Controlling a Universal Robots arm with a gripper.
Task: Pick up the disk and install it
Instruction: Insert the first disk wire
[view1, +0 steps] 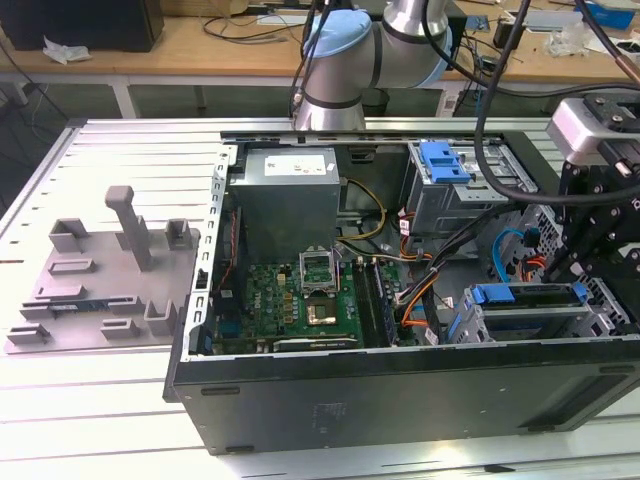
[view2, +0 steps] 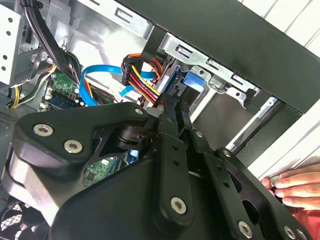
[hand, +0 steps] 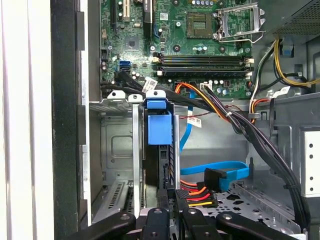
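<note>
The disk (hand: 160, 129) stands on its thin edge in a slot of the grey drive cage (hand: 116, 145), inside the open computer case (view1: 400, 400) on the desk (view1: 100, 420). Its blue tab end points toward the motherboard (hand: 200, 50). In the exterior view its long axis runs from that view's left to its right, parallel to the case's near wall. The first wrist view looks down along the disk's dark edge. The second wrist view adds a person's hand (view2: 295, 187) resting outside the case's black wall, and a blue data cable (view2: 92, 85) beside a red-and-orange power lead (view2: 137, 75). The tool (view2: 176, 107) is nearly closed. Its narrow fingers appear to pinch the disk's edge, though the contact itself is partly hidden.
</note>
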